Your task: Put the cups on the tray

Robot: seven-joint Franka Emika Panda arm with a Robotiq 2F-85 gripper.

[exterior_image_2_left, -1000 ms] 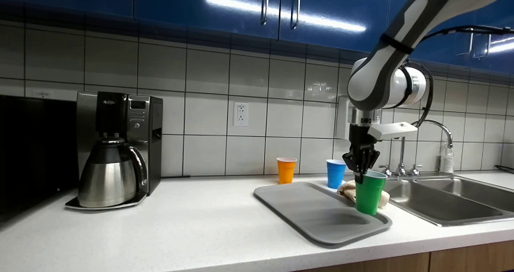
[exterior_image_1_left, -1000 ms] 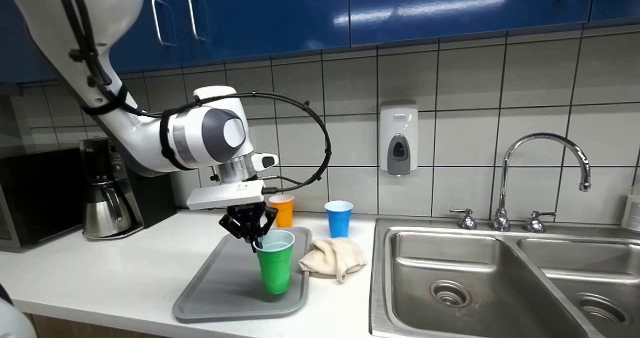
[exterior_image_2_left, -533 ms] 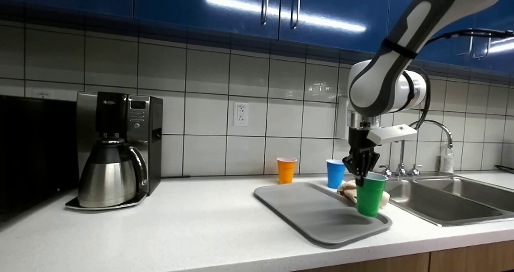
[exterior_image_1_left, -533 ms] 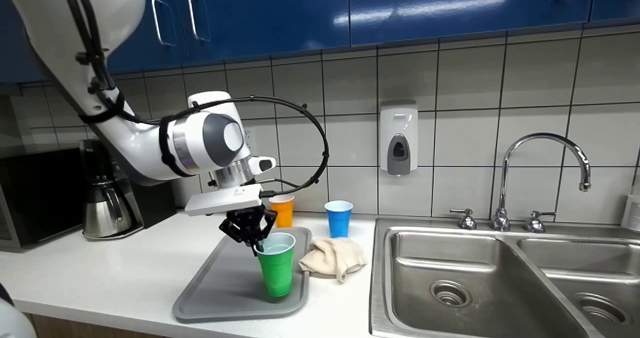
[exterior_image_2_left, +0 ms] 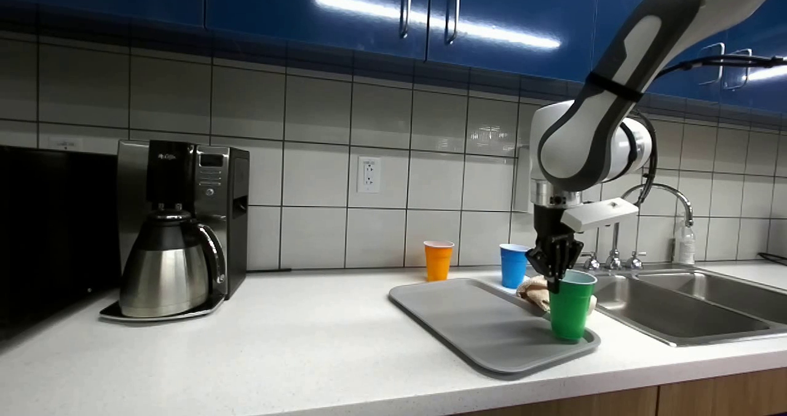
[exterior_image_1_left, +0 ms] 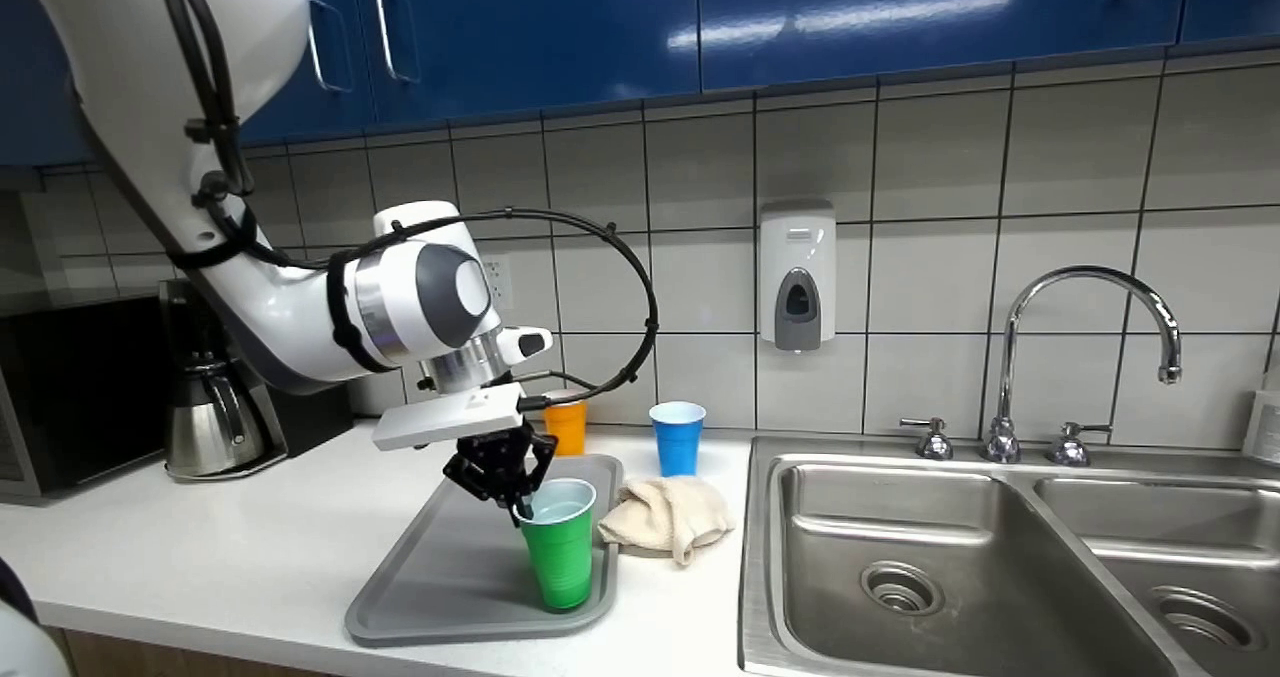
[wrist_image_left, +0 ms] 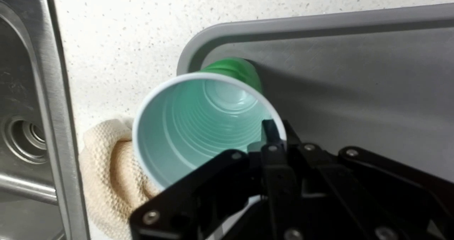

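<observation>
One green cup [exterior_image_1_left: 562, 562] is rim-pinched by the end effector [wrist_image_left: 280, 129] over the tray [exterior_image_2_left: 464, 317]. Blue cup [exterior_image_2_left: 513, 268], orange cup [exterior_image_2_left: 438, 262]: both parked behind.

"What lies by the steel sink [exterior_image_1_left: 758, 557]?"

"A crumpled beige cloth [exterior_image_1_left: 668, 517], just beside it on the white counter [exterior_image_1_left: 200, 537]. In the wrist view I can make out the cloth's waffled weave, and a round drain [wrist_image_left: 26, 139] in the sink."

"And behind the sink?"

"I see a curved chrome faucet [exterior_image_1_left: 1008, 352] between two lever handles [exterior_image_1_left: 935, 444]. A white dispenser [exterior_image_1_left: 797, 275] with a grey front is fixed to the tiled wall [exterior_image_1_left: 935, 147], and blue cabinets [exterior_image_1_left: 540, 32] hang above."

"Away from there?"

"In an exterior view I have a coffee maker [exterior_image_2_left: 214, 201] with a steel pot [exterior_image_2_left: 166, 274] set in it, a dark box [exterior_image_2_left: 58, 231] beside it, cut off by the frame, and a white outlet [exterior_image_2_left: 369, 174] on the tiles."
</observation>
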